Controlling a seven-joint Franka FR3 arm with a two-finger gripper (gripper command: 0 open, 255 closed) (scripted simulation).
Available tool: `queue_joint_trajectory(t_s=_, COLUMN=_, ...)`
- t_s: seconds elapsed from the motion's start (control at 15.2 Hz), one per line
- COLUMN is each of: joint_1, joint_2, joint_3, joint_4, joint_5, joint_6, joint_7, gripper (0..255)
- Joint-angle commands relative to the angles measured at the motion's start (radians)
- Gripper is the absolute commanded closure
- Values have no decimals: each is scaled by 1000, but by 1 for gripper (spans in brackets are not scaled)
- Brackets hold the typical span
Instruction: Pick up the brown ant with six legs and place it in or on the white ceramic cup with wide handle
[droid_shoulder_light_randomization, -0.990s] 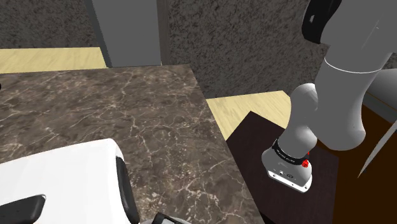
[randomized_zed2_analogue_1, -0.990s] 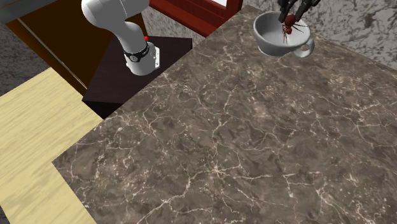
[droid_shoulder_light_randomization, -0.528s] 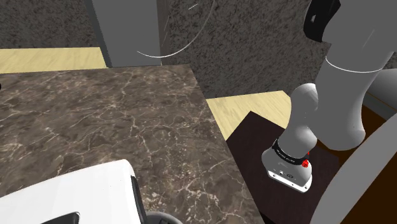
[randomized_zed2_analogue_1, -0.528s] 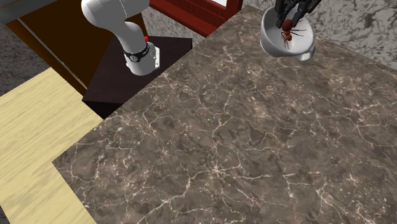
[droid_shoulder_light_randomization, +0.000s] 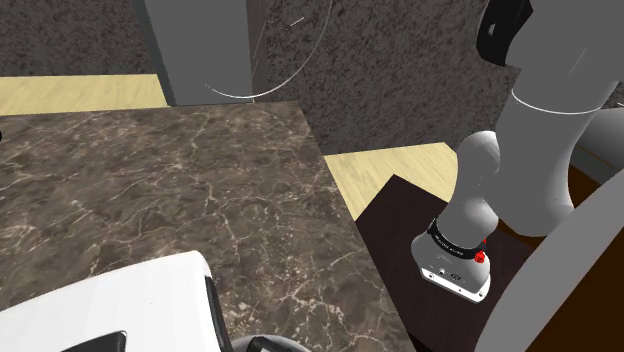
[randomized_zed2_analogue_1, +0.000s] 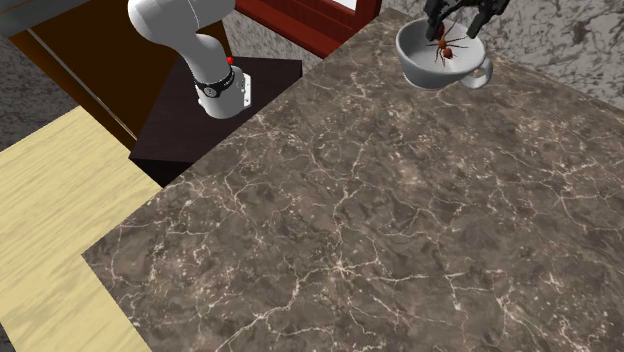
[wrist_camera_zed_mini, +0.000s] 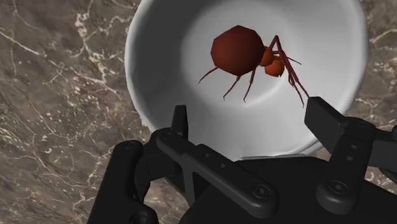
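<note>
Brown ant (wrist_camera_zed_mini: 245, 54) lies inside white cup (wrist_camera_zed_mini: 147, 76), on its inner bottom. Fingers (wrist_camera_zed_mini: 326, 119) spread apart just over cup, released, not touching ant. Cup stands upright on marble desk (randomized_zed2_analogue_1: 350, 220), toward second exterior view's upper right. Judgement: pick and place look done; left is only to lift arm clear of cup.

1. In the wrist view, the claw (wrist_camera_zed_mini: 248, 108) covers the near rim of the white cup (wrist_camera_zed_mini: 159, 76), and the cup's far rim runs off the picture's edge.
2. In the second exterior view, the top edge cuts off the claw, and the ant (randomized_zed2_analogue_1: 443, 48) is too small for its legs to be counted.
3. In the shoulder view, the arm (droid_shoulder_light_randomization: 540, 130) runs off the top edge.
</note>
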Motion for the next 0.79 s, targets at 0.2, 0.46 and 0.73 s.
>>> queue_joint_trajectory(t_s=0.2, joint_1=31, joint_2=27, joint_3=4, joint_4=133, joint_5=-16, joint_6=-113, joint_7=3, gripper=0)
queue_joint_trajectory(t_s=0.46, joint_1=42, joint_2=38, joint_3=5, joint_4=172, joint_5=-22, joint_6=-144, joint_7=4, gripper=0)
queue_joint_trajectory(t_s=0.73, joint_1=42, joint_2=38, joint_3=5, joint_4=172, joint_5=-22, joint_6=-144, joint_7=4, gripper=0)
